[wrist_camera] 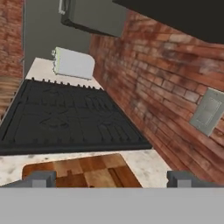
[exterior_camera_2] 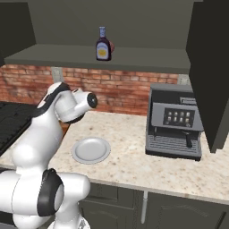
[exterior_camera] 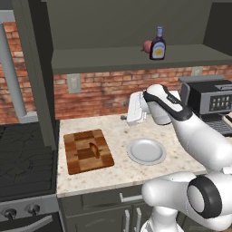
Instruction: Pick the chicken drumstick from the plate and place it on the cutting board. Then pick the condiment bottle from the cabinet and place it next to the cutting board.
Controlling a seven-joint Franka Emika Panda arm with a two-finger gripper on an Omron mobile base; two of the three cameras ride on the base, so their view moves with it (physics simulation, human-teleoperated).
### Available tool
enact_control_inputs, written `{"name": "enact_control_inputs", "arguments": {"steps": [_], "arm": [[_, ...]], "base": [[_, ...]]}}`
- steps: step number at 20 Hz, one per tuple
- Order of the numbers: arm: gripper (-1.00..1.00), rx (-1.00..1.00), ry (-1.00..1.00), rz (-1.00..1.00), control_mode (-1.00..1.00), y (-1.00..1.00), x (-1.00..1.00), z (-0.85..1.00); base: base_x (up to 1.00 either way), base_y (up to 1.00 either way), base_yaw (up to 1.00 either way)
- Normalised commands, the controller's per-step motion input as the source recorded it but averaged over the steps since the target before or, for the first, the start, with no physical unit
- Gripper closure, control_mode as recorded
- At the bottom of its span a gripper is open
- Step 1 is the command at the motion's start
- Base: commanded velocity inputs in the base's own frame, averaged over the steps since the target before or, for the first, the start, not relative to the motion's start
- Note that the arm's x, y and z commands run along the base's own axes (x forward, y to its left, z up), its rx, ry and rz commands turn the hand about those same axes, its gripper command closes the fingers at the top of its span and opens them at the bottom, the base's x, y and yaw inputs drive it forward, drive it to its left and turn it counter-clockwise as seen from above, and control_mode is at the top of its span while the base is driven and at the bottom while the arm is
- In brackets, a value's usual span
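with the chicken drumstick [exterior_camera: 94,149] already on the cutting board [exterior_camera: 87,151] at nine o'clock of the bare plate [exterior_camera: 146,151], the empty gripper [wrist_camera: 112,178], fingers wide apart, must next rise to the condiment bottle [exterior_camera: 157,45] on the cabinet [exterior_camera: 136,59] shelf at twelve o'clock.

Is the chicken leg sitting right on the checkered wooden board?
Touching. In the left base view the chicken drumstick lies flat on the middle of the cutting board, with no gap under it, and the plate beside it holds nothing.
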Motion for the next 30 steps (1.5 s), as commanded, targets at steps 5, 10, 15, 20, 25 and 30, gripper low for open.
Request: {"name": "enact_control_inputs", "arguments": {"steps": [5, 10, 15, 20, 25, 30], "arm": [[-1.0, 0.11, 0.0, -0.01, -1.0, -0.05, 0.0, 0.21], [-1.0, 0.09, 0.0, 0.0, -1.0, -0.02, 0.0, 0.18], [-1.0, 0.04, 0.0, 0.0, -1.0, -0.02, 0.0, 0.15], [-1.0, 0.03, 0.0, 0.0, -1.0, -0.06, 0.01, 0.23], [-1.0, 0.04, 0.0, 0.0, -1.0, -0.11, 0.02, 0.25], [-1.0, 0.04, 0.0, 0.0, -1.0, -0.14, 0.01, 0.25]], "base": [[0.0, 0.0, 0.0], [0.0, 0.0, 0.0], [0.0, 0.0, 0.0], [0.0, 0.0, 0.0], [0.0, 0.0, 0.0], [0.0, 0.0, 0.0]]}}
